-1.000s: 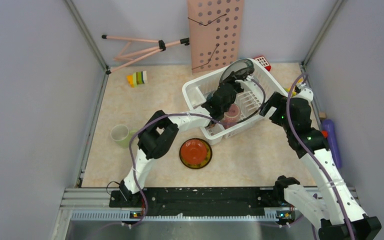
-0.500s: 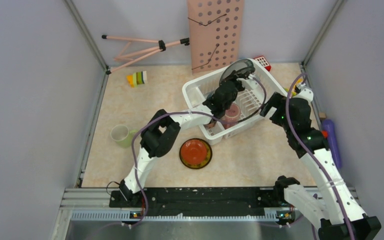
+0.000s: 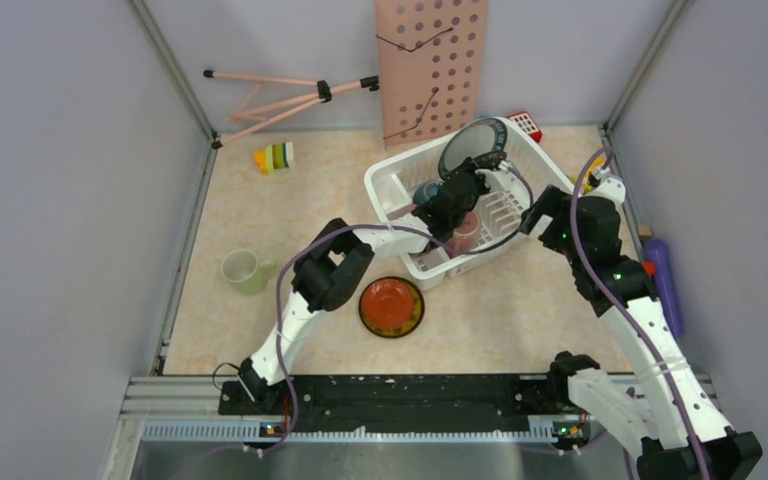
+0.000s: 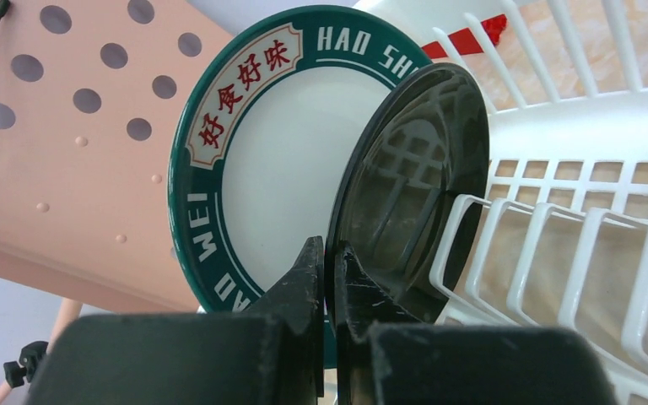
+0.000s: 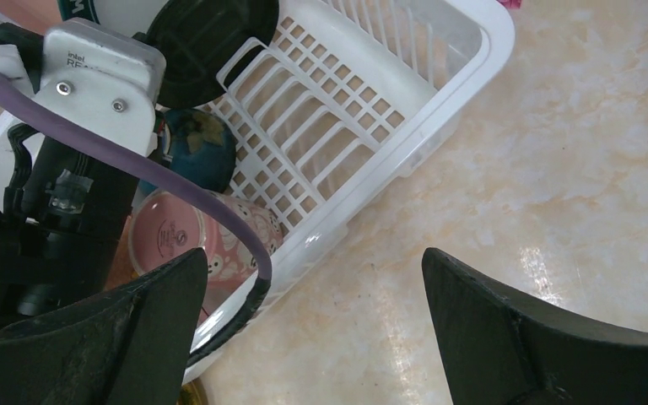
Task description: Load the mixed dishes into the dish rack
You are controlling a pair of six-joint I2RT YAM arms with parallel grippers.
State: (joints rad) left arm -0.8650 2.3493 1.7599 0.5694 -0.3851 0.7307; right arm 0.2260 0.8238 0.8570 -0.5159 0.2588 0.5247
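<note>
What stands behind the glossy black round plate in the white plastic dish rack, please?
A white round plate with a green lettered rim, upright; the black plate covers its right side.

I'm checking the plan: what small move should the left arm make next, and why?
Probably open the left gripper to let go of the dark plate: it is shut on the rim, the dark plate stands beside the white plate, and the red plate and mug are outside.

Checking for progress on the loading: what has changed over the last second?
The left arm swung its elbow rightward toward the dish rack, uncovering the teal bowl inside; left gripper stayed shut on the dark plate. Right gripper, red plate and green mug unchanged.
</note>
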